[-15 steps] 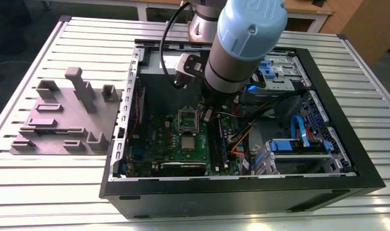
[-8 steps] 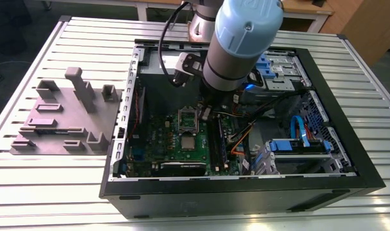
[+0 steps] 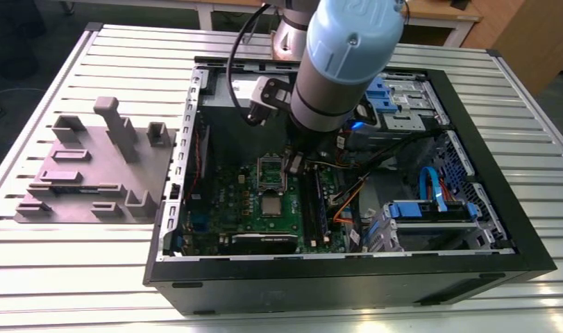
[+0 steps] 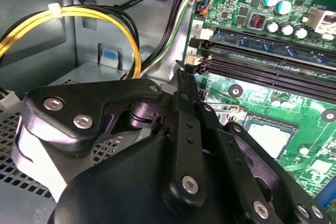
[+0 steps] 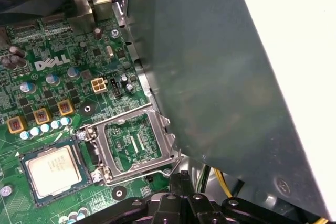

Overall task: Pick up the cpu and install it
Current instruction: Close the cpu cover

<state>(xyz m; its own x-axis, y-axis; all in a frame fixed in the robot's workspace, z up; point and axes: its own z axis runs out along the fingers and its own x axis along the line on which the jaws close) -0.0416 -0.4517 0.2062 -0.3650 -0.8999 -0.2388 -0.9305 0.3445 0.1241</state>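
The cpu (image 5: pixel 51 168) sits flat in the motherboard (image 5: pixel 63 77) socket, just beside the raised silver socket frame (image 5: pixel 136 145). The gripper (image 3: pixel 295 161) hovers over that frame, beside the cpu, seemingly holding nothing; its fingers are shut.

This looks like a robotics lab or assembly test bench. An open computer case (image 3: pixel 355 229) lies on a ribbed aluminium table (image 3: pixel 96 277), its motherboard (image 3: pixel 262 201) bare. Just beside the case, on the exterior view's left, sits a grey fixture block (image 3: pixel 91 173) with moulded holders. Over the case reaches a pale-blue industrial arm (image 3: pixel 341 62). Beyond the case stand wooden desks (image 3: pixel 439 17). Inside the case, yellow cables (image 4: pixel 89 17) and drive bays (image 3: pixel 402 104) show.
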